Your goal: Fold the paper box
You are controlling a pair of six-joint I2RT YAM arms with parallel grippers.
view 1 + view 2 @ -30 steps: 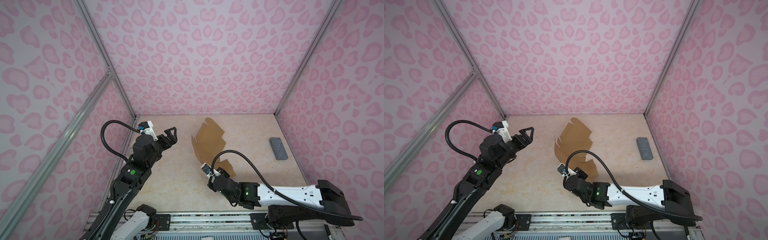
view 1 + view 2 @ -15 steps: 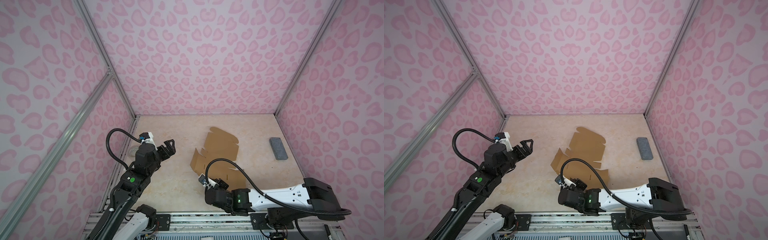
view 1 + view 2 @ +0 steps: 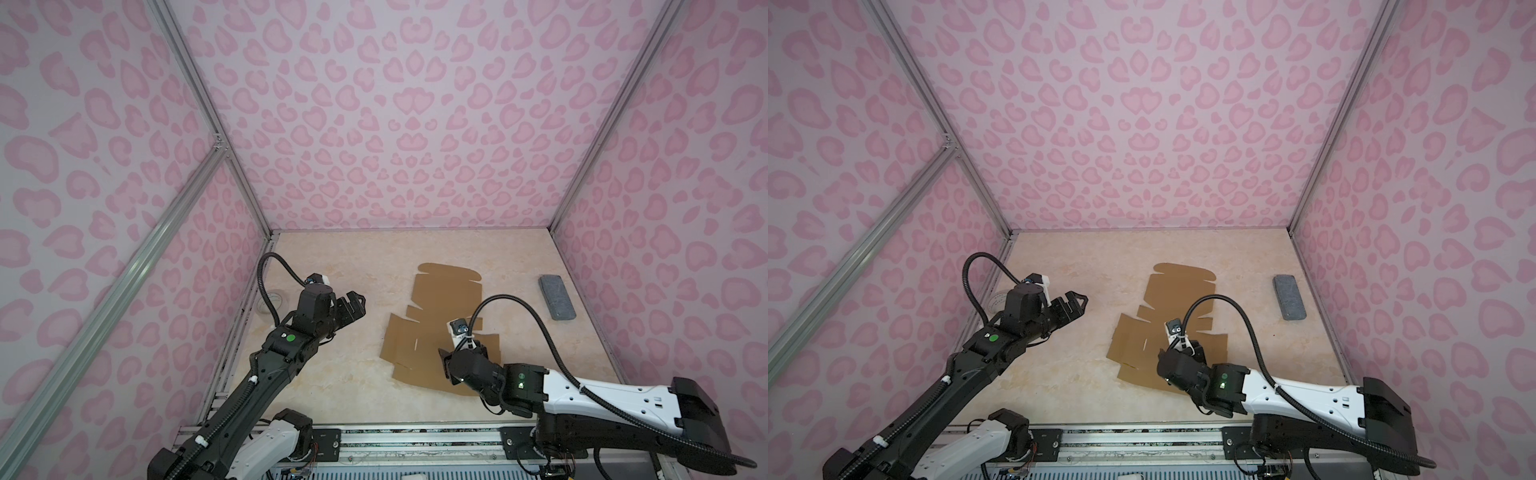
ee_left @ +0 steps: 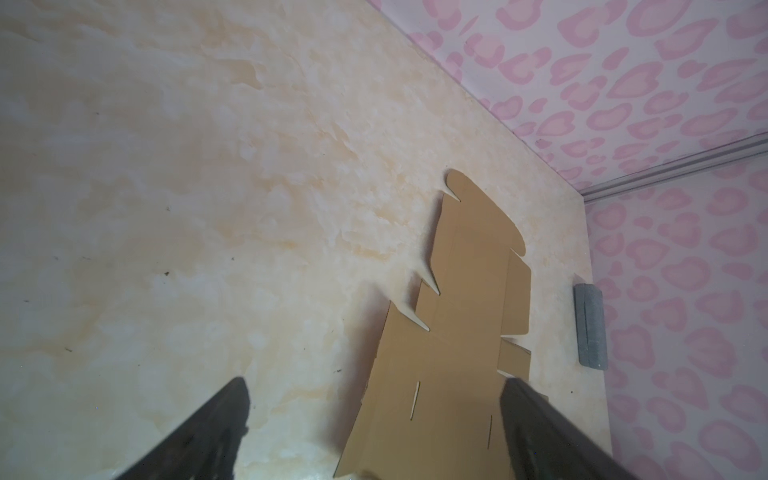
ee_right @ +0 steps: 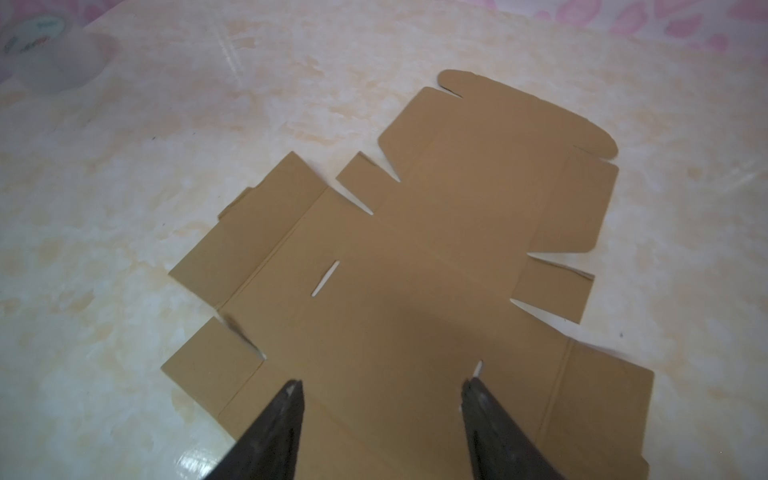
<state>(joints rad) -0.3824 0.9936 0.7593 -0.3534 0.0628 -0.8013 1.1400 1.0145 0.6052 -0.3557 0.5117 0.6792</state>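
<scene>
The paper box point(image 3: 440, 299) point(image 3: 1179, 291) is a flat brown die-cut cardboard sheet lying unfolded on the beige table, right of the middle. My right gripper point(image 3: 463, 353) point(image 3: 1179, 353) hovers over the sheet's near end. In the right wrist view the right gripper point(image 5: 382, 384) is open, with only the cardboard point(image 5: 457, 208) below its fingers. My left gripper point(image 3: 353, 301) point(image 3: 1077, 301) hangs open to the left of the sheet, apart from it. The left wrist view shows this gripper point(image 4: 374, 386) with nothing between its fingers and the sheet point(image 4: 465, 291) lying ahead.
A grey rectangular block point(image 3: 557, 297) point(image 3: 1288, 297) point(image 4: 590, 324) lies by the right wall. A clear tape roll point(image 3: 272, 301) point(image 3: 998, 300) point(image 5: 54, 54) sits at the left wall behind the left arm. Pink patterned walls close in three sides.
The right gripper held the sheet tilted up, then lowered it flat and opened, letting it go. The left arm dipped back, then returned beside the sheet, still open.
</scene>
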